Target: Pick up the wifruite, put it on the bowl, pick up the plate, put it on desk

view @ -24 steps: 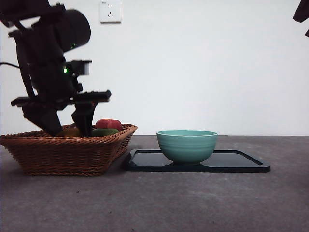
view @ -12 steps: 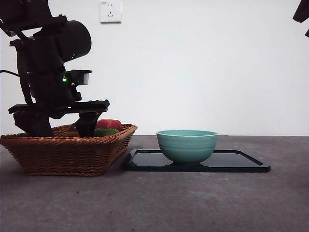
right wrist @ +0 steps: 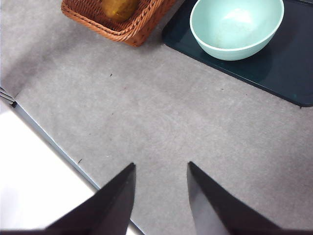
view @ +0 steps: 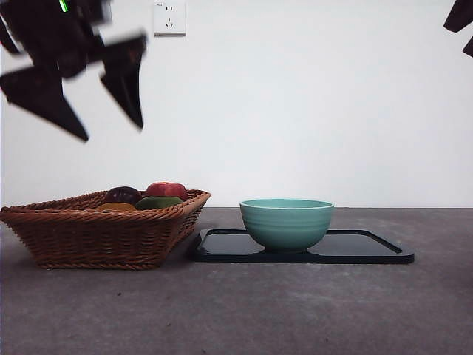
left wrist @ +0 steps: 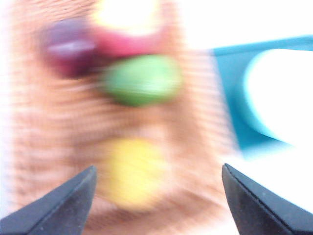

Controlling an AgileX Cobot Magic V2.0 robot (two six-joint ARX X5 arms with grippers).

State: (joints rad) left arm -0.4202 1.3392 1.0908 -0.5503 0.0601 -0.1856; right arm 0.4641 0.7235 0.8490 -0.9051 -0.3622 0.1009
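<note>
Several fruits lie in a wicker basket (view: 96, 237) at the left: a dark purple one (view: 122, 194), a red one (view: 166, 189), a green one (view: 159, 202) and a yellow one (left wrist: 132, 176). The teal bowl (view: 287, 222) stands empty on a flat black tray (view: 355, 248) on the grey desk (view: 259, 310). My left gripper (view: 109, 127) hangs high above the basket, open and empty; its blurred wrist view shows its open gripper (left wrist: 159, 167) over the fruits. My right gripper (right wrist: 161, 165) is open and empty above bare desk, only a black tip (view: 460, 22) in the front view.
The basket (right wrist: 142, 24) stands close to the tray's (right wrist: 288, 68) left end. The bowl (right wrist: 234, 27) sits on the tray's left part. The desk's edge (right wrist: 49, 142) runs near my right gripper. A wall socket (view: 168, 18) is on the back wall.
My left gripper has risen fast out of the basket to high above it, with nothing between its jaws. The fruits, bowl and tray have not moved.
</note>
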